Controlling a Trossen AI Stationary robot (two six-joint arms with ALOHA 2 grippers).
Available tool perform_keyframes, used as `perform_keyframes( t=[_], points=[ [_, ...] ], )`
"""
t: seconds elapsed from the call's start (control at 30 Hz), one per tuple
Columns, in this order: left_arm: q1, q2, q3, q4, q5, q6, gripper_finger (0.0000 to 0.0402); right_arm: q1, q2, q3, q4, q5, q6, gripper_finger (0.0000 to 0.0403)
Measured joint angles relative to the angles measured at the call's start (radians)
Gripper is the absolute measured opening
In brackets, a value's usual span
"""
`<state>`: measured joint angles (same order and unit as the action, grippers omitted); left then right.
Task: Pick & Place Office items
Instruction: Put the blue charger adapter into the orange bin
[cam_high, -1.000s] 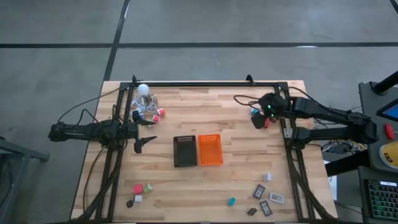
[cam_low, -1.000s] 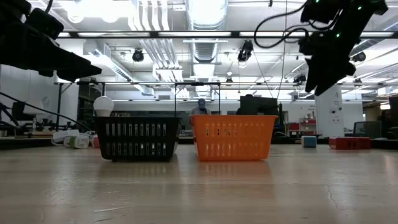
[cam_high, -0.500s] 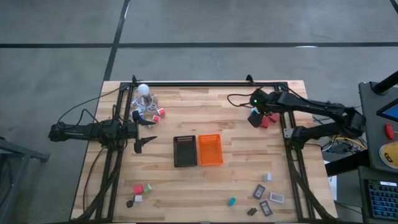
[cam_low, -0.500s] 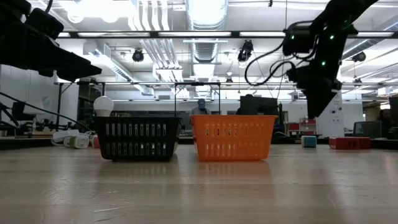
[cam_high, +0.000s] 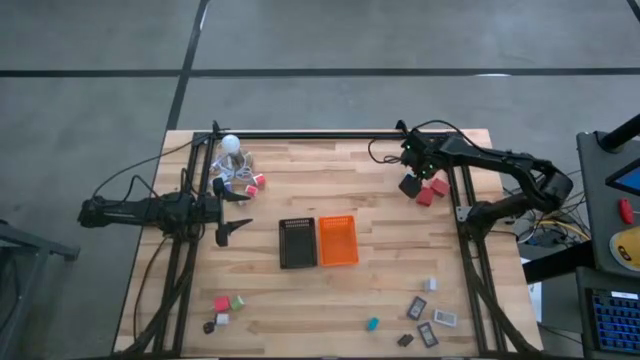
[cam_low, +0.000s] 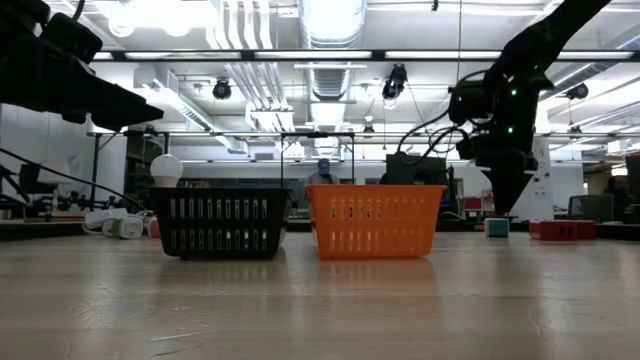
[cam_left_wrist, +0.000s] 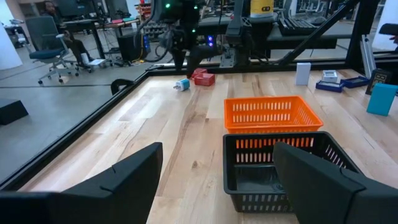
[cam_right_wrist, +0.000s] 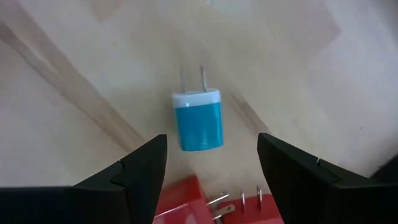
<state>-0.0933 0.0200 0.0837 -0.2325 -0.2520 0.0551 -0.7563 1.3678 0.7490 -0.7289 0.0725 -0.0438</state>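
Observation:
The office items lie in groups. A blue plug block with two prongs lies flat beside red blocks near the far right corner. Red and green pieces sit by the near edge on the left. Flat grey-black rectangles and a teal piece sit near right. My right gripper is open and hangs low over the blue plug block, one finger on either side, touching nothing. My left gripper is open and waits above the table's left side.
A black tray and an orange tray stand side by side at the table's middle. A white light bulb with coiled cable and small pink-red blocks lie far left. Bare wood stretches between the trays and the right gripper.
My right gripper has come down from high above the table toward the blue plug block and the red blocks, shifting a little toward the table's left and far edge. Its arm has swung toward the far edge. Nothing on the table has moved.

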Motion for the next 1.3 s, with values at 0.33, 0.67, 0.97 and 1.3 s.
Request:
perform_keyframes(
  t=[0.33,0.67,0.97,1.3],
  points=[
    [0.0,0.0,0.0,0.0,0.0,0.0,0.031,-0.049,0.097,0.001,0.056,-0.072,-0.06,0.0244],
    [0.0,0.0,0.0,0.0,0.0,0.0,0.031,-0.05,0.148,0.001,0.071,-0.073,-0.065,0.022],
    [0.0,0.0,0.0,0.0,0.0,0.0,0.031,-0.049,0.153,0.001,0.087,-0.073,-0.091,0.0157],
    [0.0,0.0,0.0,0.0,0.0,0.0,0.031,-0.049,0.152,0.002,0.09,-0.073,-0.098,0.0124]
  ],
)
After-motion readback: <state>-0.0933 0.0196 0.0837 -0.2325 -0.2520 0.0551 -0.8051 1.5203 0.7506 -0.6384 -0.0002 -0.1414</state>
